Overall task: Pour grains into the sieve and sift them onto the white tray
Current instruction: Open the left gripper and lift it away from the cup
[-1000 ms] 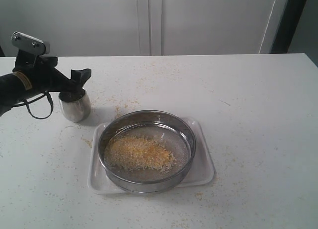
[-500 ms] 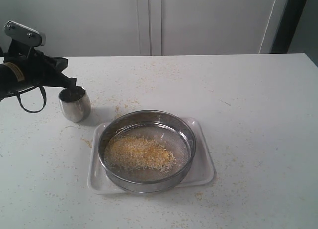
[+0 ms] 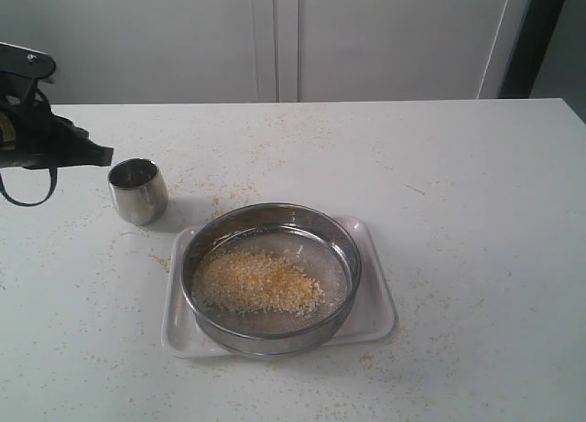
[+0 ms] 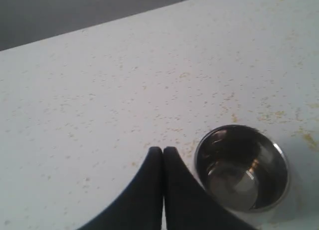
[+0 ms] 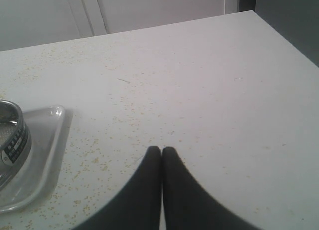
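White cabinet doors (image 3: 275,37) stand behind a white tabletop (image 3: 458,211) speckled with stray yellow granules. On it, a flat rectangular white plastic tray (image 3: 374,305) bears a wide round stainless-steel sieve (image 3: 275,340), and a heap of yellow and pale grains (image 3: 256,283) lies on its mesh. A small rounded steel cup (image 3: 138,191) stands upright and empty near the tray's far left corner. The left gripper (image 3: 103,153) hovers just beside the cup's rim, clenched on nothing. The right gripper (image 5: 162,151) is likewise pinched together and empty, over the table near the tray.
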You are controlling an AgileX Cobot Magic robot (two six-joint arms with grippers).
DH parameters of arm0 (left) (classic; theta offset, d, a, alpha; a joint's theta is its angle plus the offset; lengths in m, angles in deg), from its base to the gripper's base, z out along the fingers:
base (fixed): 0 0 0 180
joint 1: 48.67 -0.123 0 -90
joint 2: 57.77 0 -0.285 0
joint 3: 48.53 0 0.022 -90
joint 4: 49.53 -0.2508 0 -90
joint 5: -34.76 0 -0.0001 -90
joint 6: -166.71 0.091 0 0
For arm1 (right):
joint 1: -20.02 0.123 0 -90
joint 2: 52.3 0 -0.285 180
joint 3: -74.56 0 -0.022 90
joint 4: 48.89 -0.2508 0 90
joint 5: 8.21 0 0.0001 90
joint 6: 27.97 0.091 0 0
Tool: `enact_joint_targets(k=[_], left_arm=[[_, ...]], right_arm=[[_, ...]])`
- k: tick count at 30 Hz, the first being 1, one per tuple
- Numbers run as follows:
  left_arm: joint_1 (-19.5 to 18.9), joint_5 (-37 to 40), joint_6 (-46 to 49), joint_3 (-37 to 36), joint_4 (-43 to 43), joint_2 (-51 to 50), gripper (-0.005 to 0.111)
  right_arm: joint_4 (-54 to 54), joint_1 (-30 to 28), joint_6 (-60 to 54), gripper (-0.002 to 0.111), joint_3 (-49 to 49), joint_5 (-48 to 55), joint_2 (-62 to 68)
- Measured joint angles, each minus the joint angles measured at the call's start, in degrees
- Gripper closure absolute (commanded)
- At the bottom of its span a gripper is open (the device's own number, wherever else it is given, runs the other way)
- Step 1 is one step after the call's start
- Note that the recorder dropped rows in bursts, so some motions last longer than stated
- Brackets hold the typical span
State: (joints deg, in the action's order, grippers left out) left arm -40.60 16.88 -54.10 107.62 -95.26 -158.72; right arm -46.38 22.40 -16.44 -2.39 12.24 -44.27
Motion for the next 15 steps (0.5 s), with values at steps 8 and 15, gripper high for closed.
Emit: enact_joint_targets(k=[8, 15], left_arm=[[0.00, 11.22, 7.69, 0.00, -8.57, 5.62, 0.107], [0.00, 17.03, 18.86, 0.00, -21.80, 7.86, 0.107]], right_arm=[[0.00, 0.00, 0.00, 0.108, 0.00, 0.00, 0.00], [0.00, 0.00, 0.00, 0.108, 0.00, 0.00, 0.00]])
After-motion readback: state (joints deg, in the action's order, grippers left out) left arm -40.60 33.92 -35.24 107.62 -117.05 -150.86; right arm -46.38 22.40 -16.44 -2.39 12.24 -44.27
